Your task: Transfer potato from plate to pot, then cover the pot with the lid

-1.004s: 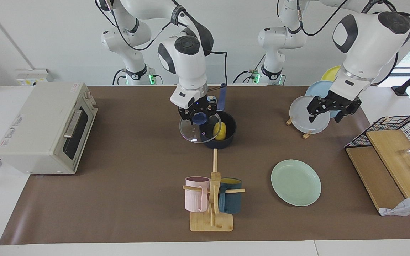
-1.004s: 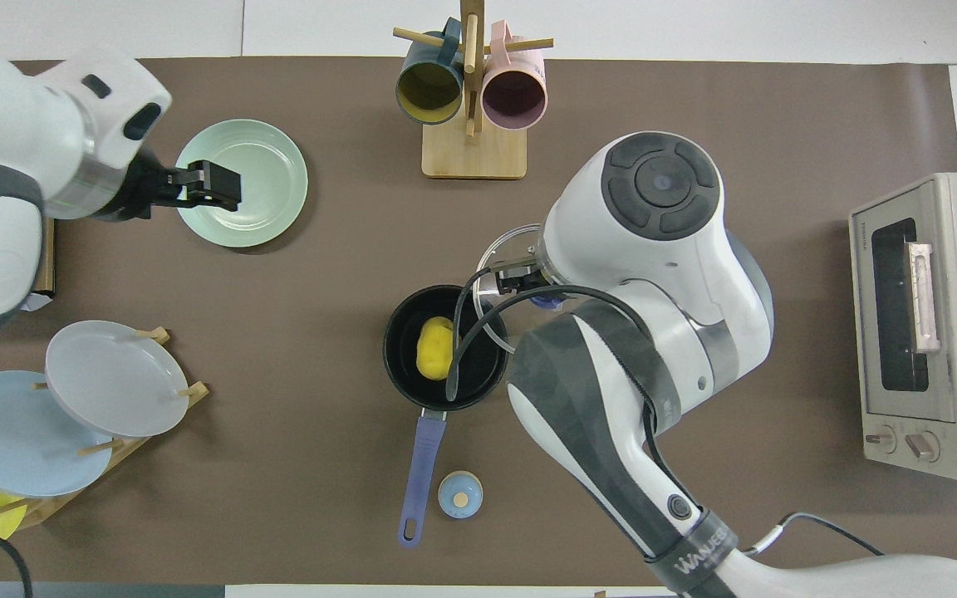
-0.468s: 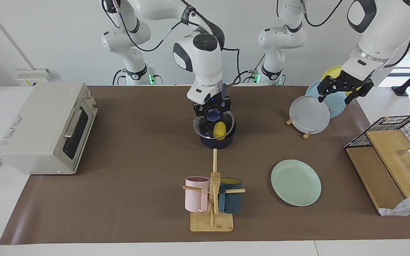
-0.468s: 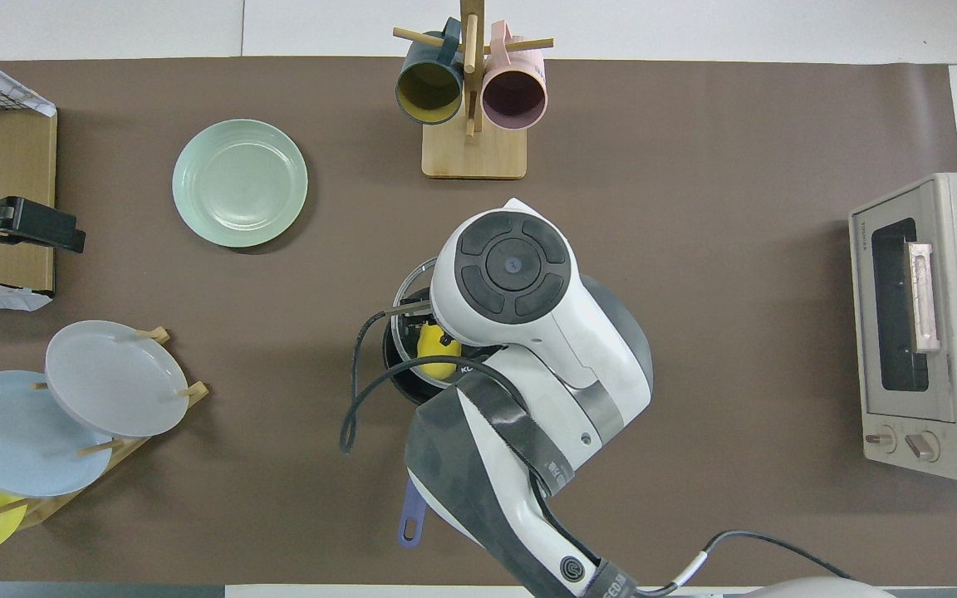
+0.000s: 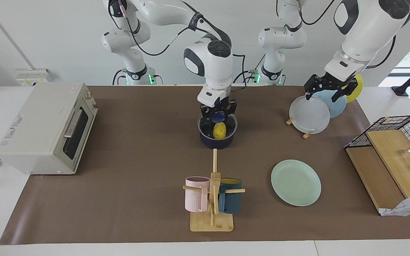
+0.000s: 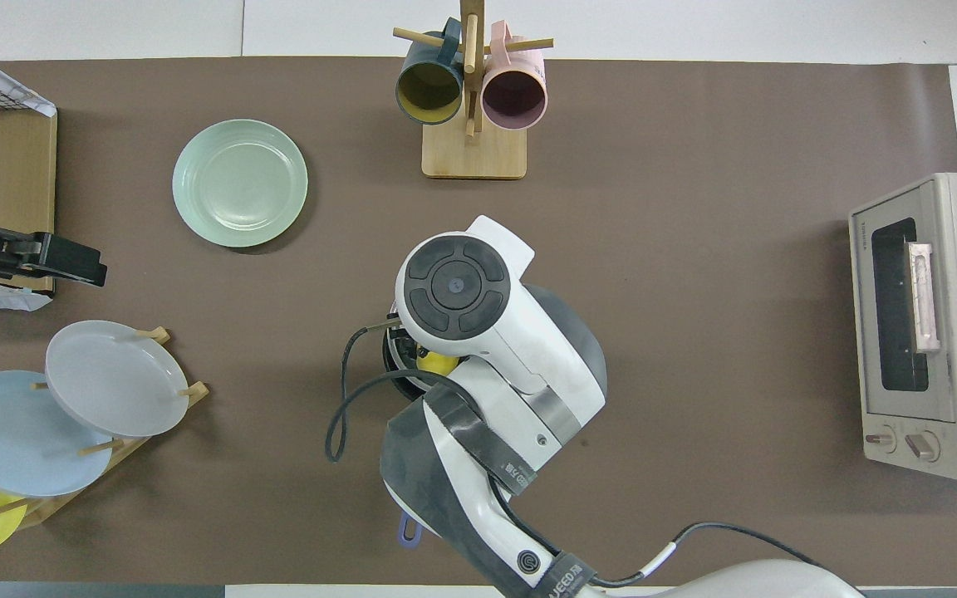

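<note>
Facing view shows my right gripper (image 5: 218,114) clamped on the blue knob of the clear glass lid (image 5: 217,122), centred over the small navy saucepan (image 5: 217,139) mid-table so the rim can seat; the glossy yellow potato (image 5: 219,131) lies inside. Overhead, my arm hides this. My left gripper (image 5: 326,88), fingers spread and empty, waits over the plate rack (image 5: 306,134); the mint-green plate (image 5: 295,182) sits bare near the table's edge farthest from the robots.
</note>
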Robot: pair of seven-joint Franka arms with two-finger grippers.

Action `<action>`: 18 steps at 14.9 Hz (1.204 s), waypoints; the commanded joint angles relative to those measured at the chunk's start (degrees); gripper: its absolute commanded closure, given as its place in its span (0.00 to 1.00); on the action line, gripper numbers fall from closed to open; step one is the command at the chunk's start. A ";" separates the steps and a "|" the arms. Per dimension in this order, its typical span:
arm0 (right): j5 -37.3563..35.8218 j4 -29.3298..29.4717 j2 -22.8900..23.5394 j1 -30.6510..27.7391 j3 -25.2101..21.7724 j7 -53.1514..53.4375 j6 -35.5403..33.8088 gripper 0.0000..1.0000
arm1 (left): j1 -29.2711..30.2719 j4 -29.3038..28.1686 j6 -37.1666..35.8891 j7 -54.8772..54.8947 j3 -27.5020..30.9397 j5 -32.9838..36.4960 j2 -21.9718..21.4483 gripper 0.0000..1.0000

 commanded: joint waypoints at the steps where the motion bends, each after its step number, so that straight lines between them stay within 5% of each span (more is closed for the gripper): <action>1: -1.03 1.65 1.94 0.08 -0.07 1.39 1.34 1.00 | -1.37 2.95 -4.75 -0.29 1.04 0.95 -0.99 0.00; 4: -2.61 0.95 2.03 0.69 -0.07 1.40 1.08 1.00 | -2.86 7.80 -10.31 -2.48 1.48 2.69 0.77 0.00; 18: -2.96 -0.90 1.76 1.84 0.01 1.83 1.16 1.00 | -0.93 3.68 -0.74 -6.18 0.78 1.39 -0.63 0.00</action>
